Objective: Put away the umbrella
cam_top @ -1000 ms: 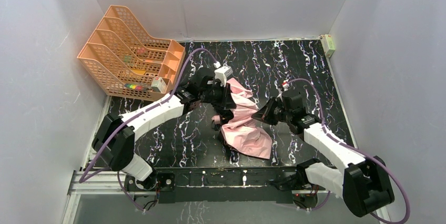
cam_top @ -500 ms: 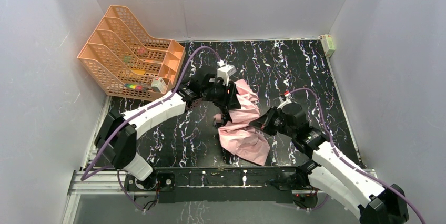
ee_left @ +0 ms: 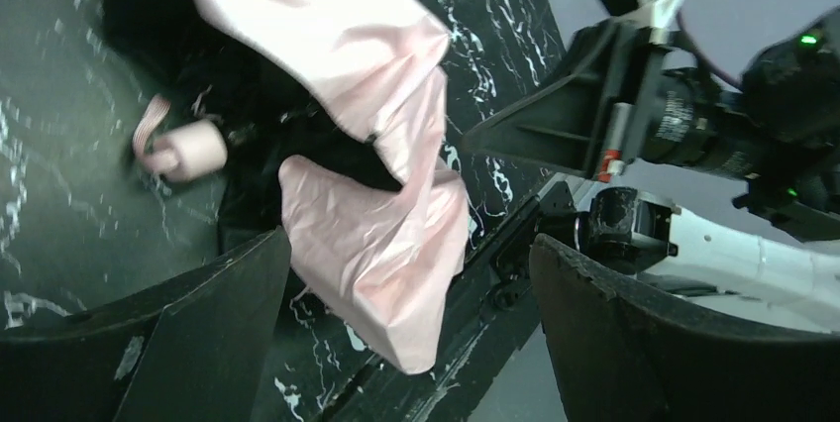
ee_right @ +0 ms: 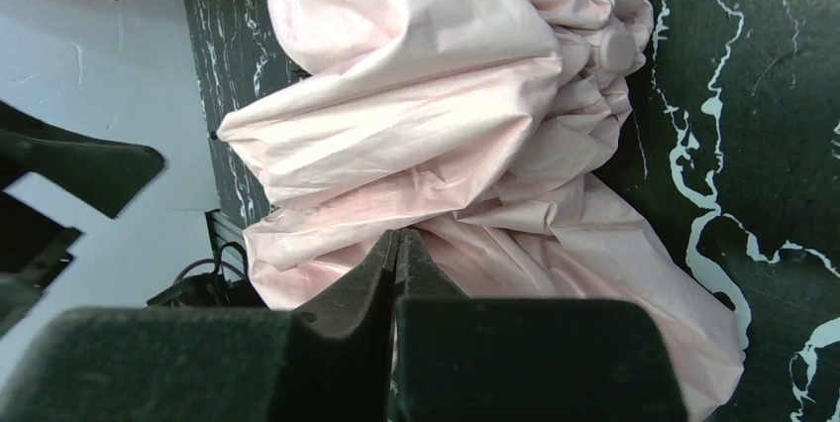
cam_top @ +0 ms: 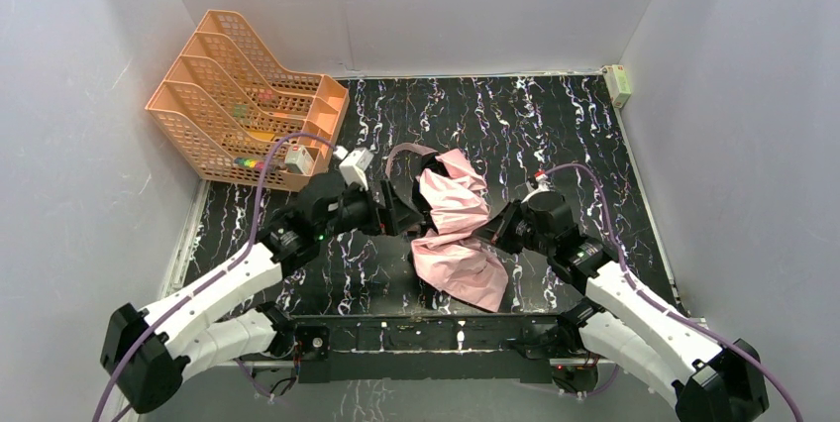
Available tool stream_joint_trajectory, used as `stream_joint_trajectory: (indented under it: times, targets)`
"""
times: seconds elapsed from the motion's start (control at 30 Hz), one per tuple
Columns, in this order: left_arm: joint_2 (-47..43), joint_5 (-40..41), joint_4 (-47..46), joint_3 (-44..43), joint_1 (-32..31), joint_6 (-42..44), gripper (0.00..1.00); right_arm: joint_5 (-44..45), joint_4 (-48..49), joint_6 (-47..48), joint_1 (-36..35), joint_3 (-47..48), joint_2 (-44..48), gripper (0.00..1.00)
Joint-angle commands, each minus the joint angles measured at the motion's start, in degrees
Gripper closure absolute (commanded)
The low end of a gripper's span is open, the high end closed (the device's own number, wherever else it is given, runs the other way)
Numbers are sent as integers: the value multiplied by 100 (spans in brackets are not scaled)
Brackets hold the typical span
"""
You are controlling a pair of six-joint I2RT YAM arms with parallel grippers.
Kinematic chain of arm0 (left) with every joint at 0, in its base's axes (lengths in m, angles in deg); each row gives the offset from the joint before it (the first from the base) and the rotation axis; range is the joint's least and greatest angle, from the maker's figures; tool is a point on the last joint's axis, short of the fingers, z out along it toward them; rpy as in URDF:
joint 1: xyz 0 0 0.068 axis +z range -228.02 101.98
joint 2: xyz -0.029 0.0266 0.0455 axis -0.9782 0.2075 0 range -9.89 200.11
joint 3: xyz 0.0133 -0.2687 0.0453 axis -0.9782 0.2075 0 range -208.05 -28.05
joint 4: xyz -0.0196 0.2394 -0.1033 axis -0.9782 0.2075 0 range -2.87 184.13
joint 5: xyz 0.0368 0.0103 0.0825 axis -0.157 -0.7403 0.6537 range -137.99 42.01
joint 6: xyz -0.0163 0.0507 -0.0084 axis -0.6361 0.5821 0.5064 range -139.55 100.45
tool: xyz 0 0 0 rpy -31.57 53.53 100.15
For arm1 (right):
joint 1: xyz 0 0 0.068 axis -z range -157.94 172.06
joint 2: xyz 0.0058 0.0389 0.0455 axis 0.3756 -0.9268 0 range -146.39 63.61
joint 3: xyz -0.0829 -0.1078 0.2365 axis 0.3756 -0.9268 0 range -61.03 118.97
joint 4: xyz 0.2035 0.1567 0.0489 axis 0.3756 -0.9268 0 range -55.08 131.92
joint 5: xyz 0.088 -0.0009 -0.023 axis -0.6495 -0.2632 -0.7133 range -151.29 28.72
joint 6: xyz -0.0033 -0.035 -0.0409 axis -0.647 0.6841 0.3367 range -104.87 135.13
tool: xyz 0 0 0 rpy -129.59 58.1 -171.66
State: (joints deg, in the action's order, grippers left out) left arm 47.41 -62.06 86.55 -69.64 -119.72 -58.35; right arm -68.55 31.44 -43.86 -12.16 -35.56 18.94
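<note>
A black, white-veined worktop [cam_top: 594,145] sits boxed in by pale grey walls [cam_top: 446,6], with an orange mesh rack [cam_top: 213,85] in the far left corner. The umbrella [cam_top: 458,234] lies near the middle of the worktop, between the two arms, as a loose heap of crumpled pink cloth. In the left wrist view its black underside shows, and its small pale handle [ee_left: 188,152] with a striped loop rests on the worktop beside the cloth.

The left tool [ee_left: 408,244] is spread wide and grips nothing; the heap lies just beyond its fingers. The right tool [ee_right: 396,236] is clenched, its tips against the pink cloth at the near side of the heap. Whether a fold is caught between them cannot be told.

The task looks to be in its early or middle part. The canopy appears collapsed rather than spread, but the panels are not gathered, wrapped or strapped. The bundle has also not been moved to any storage spot. Tidying the cloth and stowing the umbrella both seem left to do.
</note>
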Motion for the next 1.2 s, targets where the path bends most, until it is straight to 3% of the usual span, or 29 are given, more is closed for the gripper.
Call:
stream_joint_trajectory:
  times: [0.0,0.27,0.53,0.9,1.17]
  targets:
    - [-469,376,-483,821,12,-1182,10,197,-173,418,-8,496,54,91]
    - [-237,-227,-2185,1853,-31,-2176,9,97,-128,406,-12,512,63,78]
    - [646,-417,-3066,1786,-331,-2202,7,76,-95,370,-14,467,63,73]
    - [836,-639,-3385,1518,-366,-2171,35,50,-81,342,-9,445,59,71]
    - [876,-786,-3362,1188,-366,-2048,49,86,-189,327,-6,445,142,71]
